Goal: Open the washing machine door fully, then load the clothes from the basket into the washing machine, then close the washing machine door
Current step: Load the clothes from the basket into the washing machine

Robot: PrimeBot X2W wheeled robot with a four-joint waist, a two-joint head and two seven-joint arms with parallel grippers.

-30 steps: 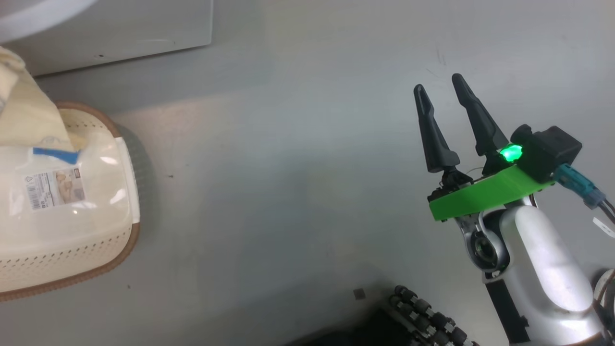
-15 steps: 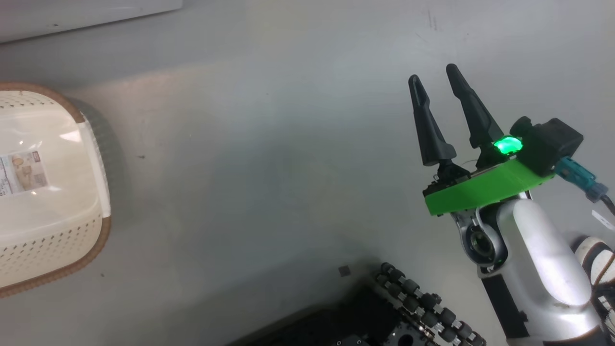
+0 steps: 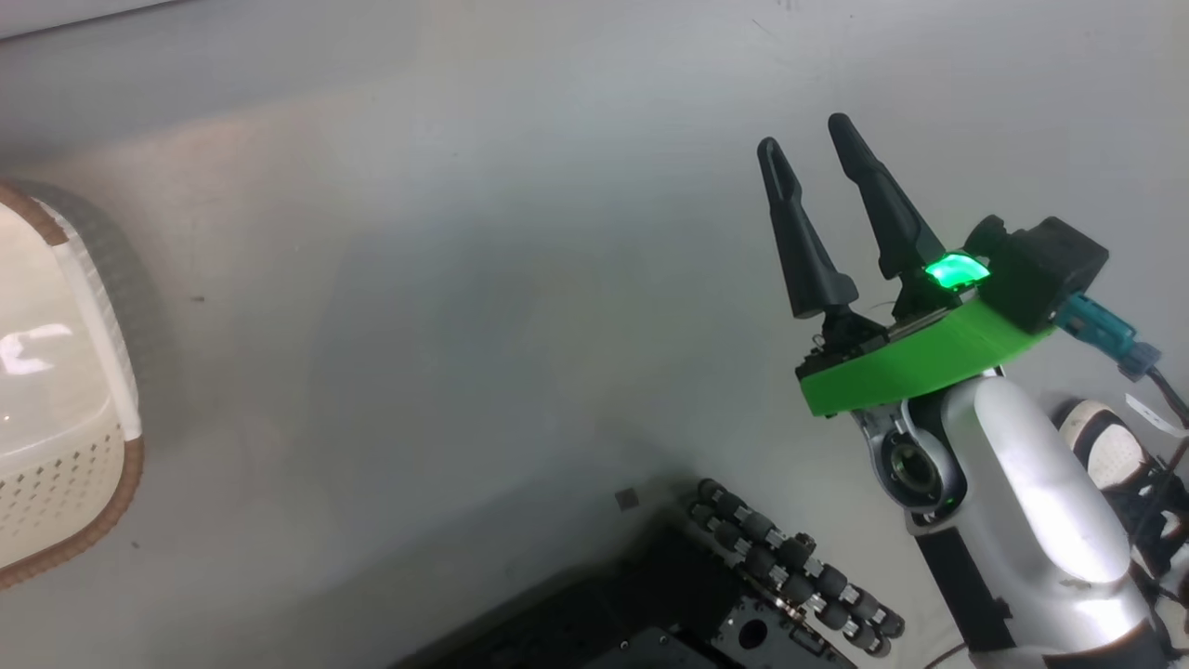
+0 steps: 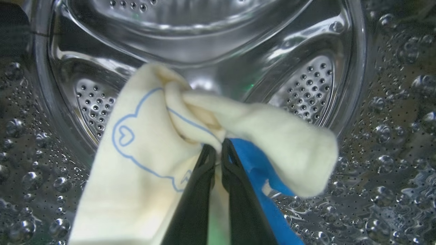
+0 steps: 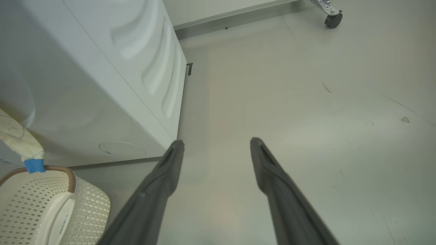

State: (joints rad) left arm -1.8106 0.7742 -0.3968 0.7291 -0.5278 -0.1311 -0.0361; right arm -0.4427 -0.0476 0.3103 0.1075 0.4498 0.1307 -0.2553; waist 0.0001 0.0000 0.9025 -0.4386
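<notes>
My left claw (image 4: pixel 218 151) pinches soft pale clothes (image 4: pixel 150 143) inside the dimpled steel drum (image 4: pixel 306 85); right claw (image 3: pixel 804 133) gapes empty.

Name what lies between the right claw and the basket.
Bare grey floor, seen in the head view, separates the right claw from the basket.

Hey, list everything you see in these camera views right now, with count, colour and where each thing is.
washing machine: one, white, left in the right wrist view
drum: one, steel, facing the left wrist camera
clothes: one bundle, pale yellow with blue lines and a blue patch, inside the drum opening
basket: one, cream-white with brown rim, beside the washing machine
floor: one, grey
caster wheel: one, dark, on the floor, top right of the right wrist view
robot base: one, black, bottom of the head view
left tool: one, dark, shut on the clothes
right tool: one, dark, open, holding nothing
</notes>
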